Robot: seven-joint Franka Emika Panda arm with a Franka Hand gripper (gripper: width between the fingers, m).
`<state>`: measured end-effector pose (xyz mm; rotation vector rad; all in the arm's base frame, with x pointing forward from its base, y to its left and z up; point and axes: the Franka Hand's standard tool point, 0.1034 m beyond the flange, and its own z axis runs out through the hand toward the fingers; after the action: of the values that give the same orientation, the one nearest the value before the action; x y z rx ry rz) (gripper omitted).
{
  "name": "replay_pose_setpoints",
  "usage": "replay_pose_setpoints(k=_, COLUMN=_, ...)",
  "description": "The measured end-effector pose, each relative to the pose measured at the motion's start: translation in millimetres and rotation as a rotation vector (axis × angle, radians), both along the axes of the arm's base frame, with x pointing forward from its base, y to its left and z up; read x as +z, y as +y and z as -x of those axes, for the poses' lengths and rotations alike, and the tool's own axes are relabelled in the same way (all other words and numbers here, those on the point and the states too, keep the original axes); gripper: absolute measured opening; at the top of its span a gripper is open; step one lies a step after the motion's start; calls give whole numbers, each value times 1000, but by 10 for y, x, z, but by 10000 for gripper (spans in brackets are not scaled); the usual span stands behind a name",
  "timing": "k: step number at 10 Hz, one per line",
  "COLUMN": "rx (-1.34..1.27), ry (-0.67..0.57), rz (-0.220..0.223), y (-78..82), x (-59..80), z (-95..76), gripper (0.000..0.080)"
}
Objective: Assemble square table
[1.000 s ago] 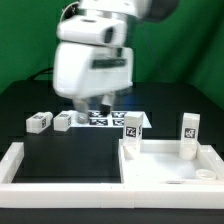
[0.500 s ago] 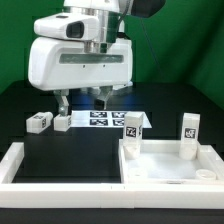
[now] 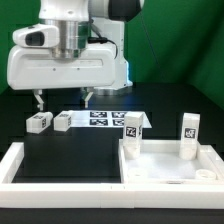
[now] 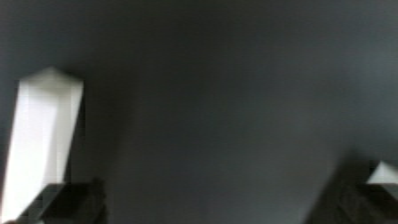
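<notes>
A green backdrop (image 3: 190,50) stands behind a black tabletop (image 3: 70,155) edged by long white bars (image 3: 12,160). There are four tagged leg blocks. Two of them (image 3: 39,122) (image 3: 63,121) lie just beside each other towards the exterior view's left, next to the one marker board (image 3: 100,118). The other two stand upright, one (image 3: 132,127) at each far corner (image 3: 189,135) of the single white square panel (image 3: 165,168), which rests at the exterior view's right. The pincer (image 3: 63,100) hangs above the two lying blocks with its fingers (image 3: 38,100) spread wide and nothing between them. The wrist view shows mostly dark tabletop between the parted fingertips (image 4: 63,200).
</notes>
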<state>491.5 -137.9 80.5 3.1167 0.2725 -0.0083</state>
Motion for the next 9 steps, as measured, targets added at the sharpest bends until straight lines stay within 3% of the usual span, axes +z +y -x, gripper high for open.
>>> replay_pose_setpoints(k=1, rx=-93, ry=26, rz=-17, y=12, x=-44, z=91, gripper=648)
replay_pose_setpoints(k=2, rx=-132, ry=14, rz=-14, y=25, x=-16, z=24, gripper=648)
replay_pose_setpoints(k=6, rx=-183, ry=37, rz=-22, y=46, x=-38, z=53, gripper=648)
replay_pose_setpoints(k=8, rx=-274, ry=278, rz=-79, y=-10, x=-36, z=422, gripper=648)
replay_pose_setpoints(k=9, rx=-315, ry=441, rz=-100, y=-5, x=-22, z=397, gripper=648)
